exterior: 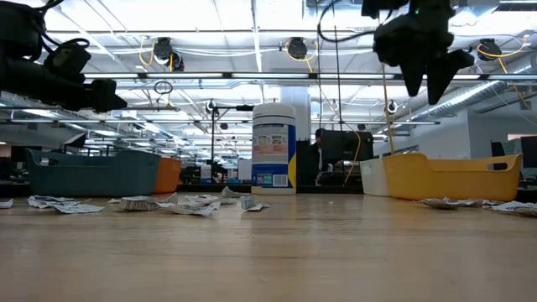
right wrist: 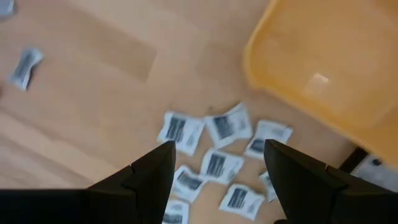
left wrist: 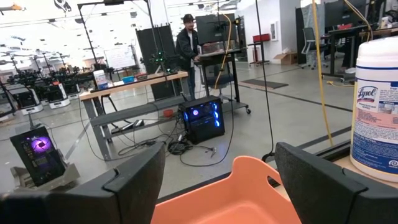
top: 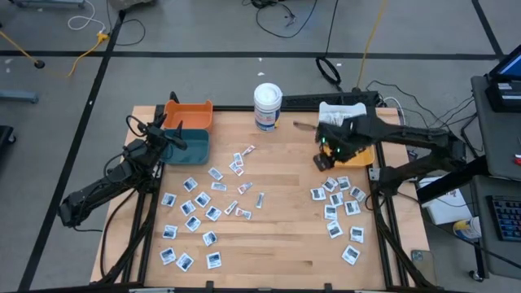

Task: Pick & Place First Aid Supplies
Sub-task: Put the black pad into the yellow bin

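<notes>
- My packets (top: 202, 213) lie flat on the counter (top: 277, 244), low in the frame.
- My right fingers (right wrist: 214, 177) hang spread and bare above more packets (right wrist: 214, 167).
- My left fingers (left wrist: 217, 186) are spread, holding nothing, over the orange bin (left wrist: 233, 199), upper left.

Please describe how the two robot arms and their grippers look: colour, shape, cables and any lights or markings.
Both arms are dark, almost black, built of slim jointed segments. The left arm carries looped black cables near its wrist. The left gripper has two broad, flat, matte dark fingers with angular tips. The right arm shows a small green light near its wrist; the right gripper has the same dark, wedge-like fingers. No markings are readable.
</notes>
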Available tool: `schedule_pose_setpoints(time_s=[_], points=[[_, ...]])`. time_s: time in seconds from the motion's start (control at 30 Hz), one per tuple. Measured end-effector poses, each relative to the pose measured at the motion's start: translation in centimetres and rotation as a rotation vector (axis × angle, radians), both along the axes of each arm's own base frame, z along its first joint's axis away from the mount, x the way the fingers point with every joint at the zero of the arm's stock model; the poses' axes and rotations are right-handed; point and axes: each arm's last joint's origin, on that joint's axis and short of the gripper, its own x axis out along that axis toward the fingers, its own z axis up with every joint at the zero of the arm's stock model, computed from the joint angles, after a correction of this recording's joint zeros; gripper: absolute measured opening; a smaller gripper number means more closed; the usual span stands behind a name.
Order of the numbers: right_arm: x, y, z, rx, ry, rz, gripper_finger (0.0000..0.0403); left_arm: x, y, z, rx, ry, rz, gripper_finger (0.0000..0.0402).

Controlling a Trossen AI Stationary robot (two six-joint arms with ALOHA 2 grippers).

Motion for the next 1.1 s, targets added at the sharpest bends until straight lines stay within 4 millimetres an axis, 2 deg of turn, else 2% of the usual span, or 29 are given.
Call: schedule_pose_setpoints(time_s=[0.4, 0.53, 0.77, 0.9, 1.1], points=[[0.1, 9.0, -0.1, -0.066, -0.002, 0.062, 0.0242, 0.0, 0.0, 0.0, 0.0, 0.0, 0.0, 0.0308], [-0.6, 11.9, -0.2, -0.041, -0.01, 0.053, 0.0242, 0.0, 0.0, 0.0, 0.0, 0.0, 0.0, 0.0308], [-2.2, 15.5, -0.4, -0.004, -0.009, -0.019, 0.0242, 0.0, 0.0, 0.0, 0.0, 0.0, 0.0, 0.0308], [-2.7, 17.2, -1.8, -0.008, 0.023, -0.044, 0.0242, 0.0, 0.0, 0.0, 0.0, 0.0, 0.0, 0.0308], [-2.9, 19.5, -5.1, 0.007, 0.014, -0.025, 0.0242, 0.0, 0.0, 0.0, 0.0, 0.0, 0.0, 0.0308]])
